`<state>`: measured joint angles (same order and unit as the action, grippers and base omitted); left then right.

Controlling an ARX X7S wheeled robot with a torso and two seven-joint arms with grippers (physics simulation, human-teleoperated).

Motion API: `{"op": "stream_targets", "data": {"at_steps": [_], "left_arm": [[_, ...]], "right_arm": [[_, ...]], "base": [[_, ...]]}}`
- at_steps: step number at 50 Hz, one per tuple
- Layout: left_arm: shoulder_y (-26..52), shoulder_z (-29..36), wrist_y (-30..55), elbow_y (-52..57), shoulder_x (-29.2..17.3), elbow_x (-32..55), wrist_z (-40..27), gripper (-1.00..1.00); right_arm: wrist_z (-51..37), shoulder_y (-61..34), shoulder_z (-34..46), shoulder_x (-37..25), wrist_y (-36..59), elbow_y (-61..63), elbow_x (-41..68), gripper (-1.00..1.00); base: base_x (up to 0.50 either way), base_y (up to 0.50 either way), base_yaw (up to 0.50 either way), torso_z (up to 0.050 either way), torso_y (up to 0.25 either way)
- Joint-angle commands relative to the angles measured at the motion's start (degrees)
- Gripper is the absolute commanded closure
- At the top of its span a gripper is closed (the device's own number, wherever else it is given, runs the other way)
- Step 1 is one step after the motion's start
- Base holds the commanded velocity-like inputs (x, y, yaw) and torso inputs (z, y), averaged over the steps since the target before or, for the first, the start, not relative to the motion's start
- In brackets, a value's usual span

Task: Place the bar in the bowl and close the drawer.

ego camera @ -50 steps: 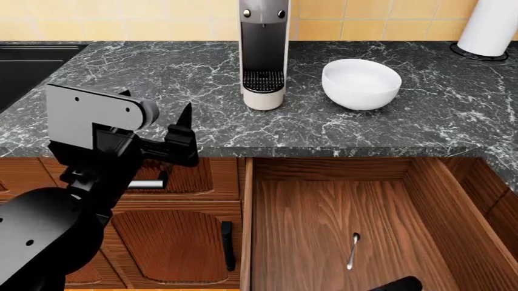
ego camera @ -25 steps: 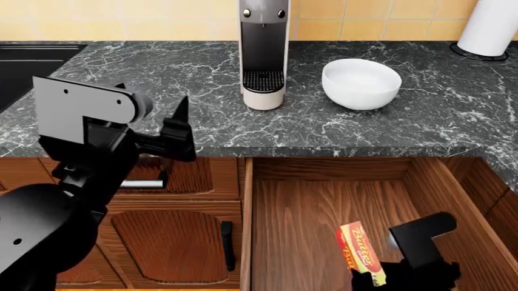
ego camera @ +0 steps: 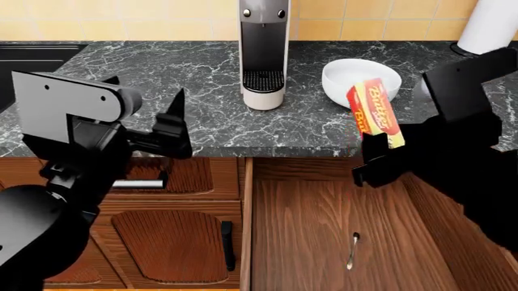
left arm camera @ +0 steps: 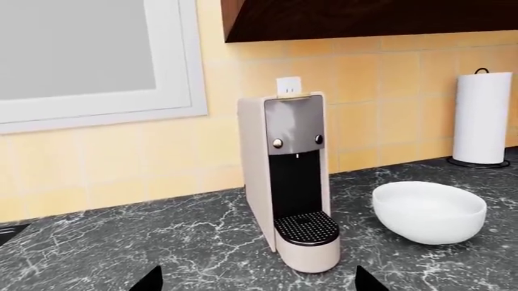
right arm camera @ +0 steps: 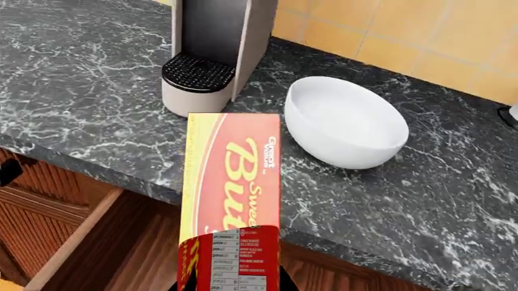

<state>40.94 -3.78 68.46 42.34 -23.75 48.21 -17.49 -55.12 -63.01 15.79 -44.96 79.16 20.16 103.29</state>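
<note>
The bar (ego camera: 375, 112), a red and yellow wrapper with white lettering, is held upright by its lower end in my right gripper (ego camera: 379, 148), which is shut on it. It hangs above the counter's front edge, just in front of the white bowl (ego camera: 360, 76), partly covering it. In the right wrist view the bar (right arm camera: 233, 194) stands between the jaws of my right gripper (right arm camera: 230, 285), with the bowl (right arm camera: 344, 124) beyond it. The dark wooden drawer (ego camera: 307, 206) stands pulled out below. My left gripper (left arm camera: 257, 285) is open and empty, left of the coffee machine and facing it.
A coffee machine (ego camera: 264, 54) stands left of the bowl. A paper-towel roll (ego camera: 489, 27) is at the back right, a sink (ego camera: 33, 60) at the far left. A small metal utensil (ego camera: 353, 250) lies in the drawer. Cabinet fronts (ego camera: 170, 242) fill the lower left.
My right arm has risen out of the drawer with the bar, up to counter height in front of the bowl. The left arm drifted slightly left and up.
</note>
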Motion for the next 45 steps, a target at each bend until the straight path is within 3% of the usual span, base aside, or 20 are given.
{"op": "stream_targets", "data": {"at_steps": [1,7,17,31,37,45], "left_arm": [[0.14,-0.84,-0.09,0.76,-0.06,1.34,-0.18,-1.0],[0.62,-0.75,-0.04,0.19,0.07,1.6,-0.41,-1.0],[0.35,-0.36,-1.03,-0.46,-0.19,1.25,-0.17,-1.0],[0.13,0.62,-2.48,-1.36,-0.55,0.68,0.45,-1.0],[0.57,0.33,-2.3,-1.88,-0.67,1.13,0.32,-1.0],[1.19,0.45,-2.5,-2.05,-0.38,1.52,0.13,-1.0]], "right_arm": [[4.19,-21.86,7.28,5.5,4.97,-12.3,-9.41,1.0],[14.3,-28.76,13.42,8.25,2.95,-19.32,-21.96,1.0],[30.08,-35.85,25.11,13.95,-8.07,-35.99,-40.39,1.0],[47.31,-42.61,35.33,28.72,-27.74,-72.72,-56.62,1.0],[54.64,-45.36,37.35,36.65,-38.38,-94.77,-61.58,1.0],[52.42,-40.46,27.81,36.99,-38.72,-95.12,-69.05,1.0]], "base": [[0.0,0.0,0.0,0.0,0.0],[0.0,0.0,0.0,0.0,0.002],[0.0,0.0,0.0,0.0,0.001],[0.0,0.0,0.0,0.0,0.001],[0.0,0.0,0.0,0.0,0.002],[0.0,0.0,0.0,0.0,0.001]]}}
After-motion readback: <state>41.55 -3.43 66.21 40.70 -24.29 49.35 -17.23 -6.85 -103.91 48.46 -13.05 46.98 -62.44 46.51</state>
